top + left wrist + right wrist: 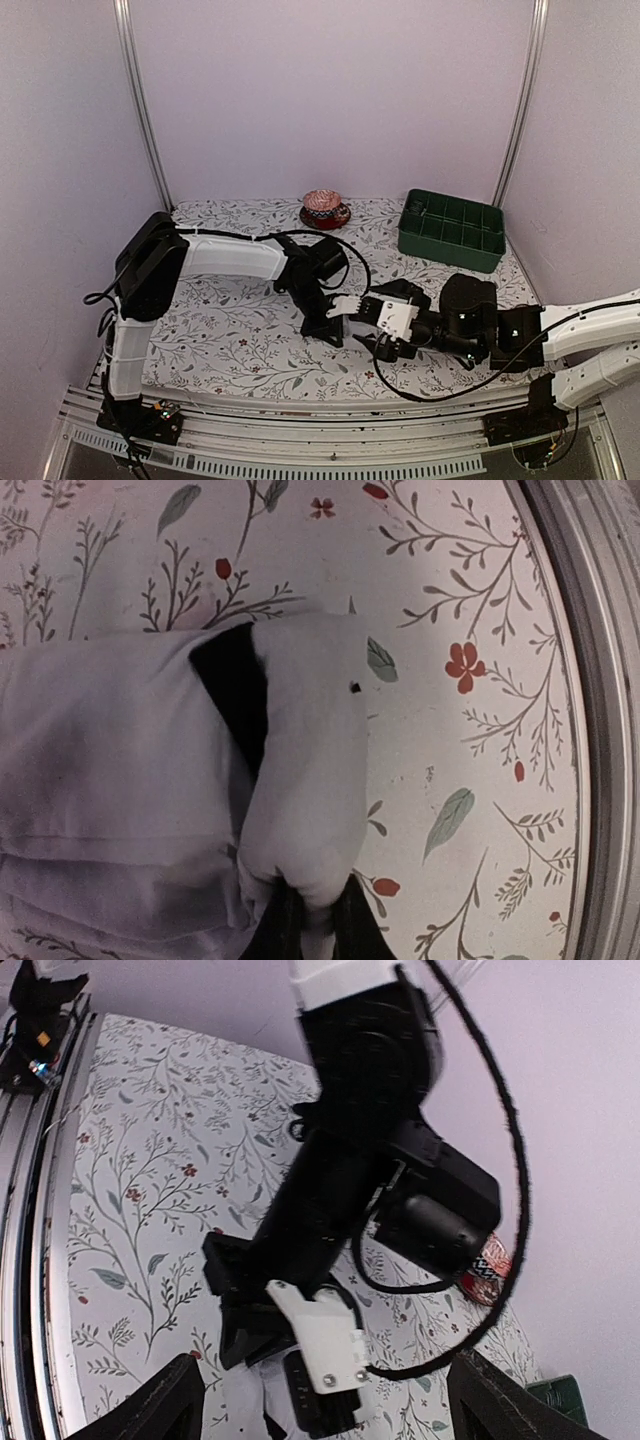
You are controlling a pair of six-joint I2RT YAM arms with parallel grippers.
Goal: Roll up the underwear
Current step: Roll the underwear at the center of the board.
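- We see the floral-print table (230, 340) that carries the green crate (452, 230); the crate sits at its far right corner.
- The left arm (235, 255) reaches across to a spot left of the green crate and nearer the arm bases.
- The right arm (590, 325) comes in on the near side of the green crate, pointing left.
- 1 patterned bowl on a saucer (325, 208) stands left of the green crate, by the back wall.
- The white briefs (150, 780) lie on the table, near-left of the green crate, folded into a roll with a black strip showing inside.
- The left gripper (318, 920) is clamped on the roll's end.
- The right gripper (328, 1360) has its 2 jaws wide apart, holding nothing and flanking the left gripper.
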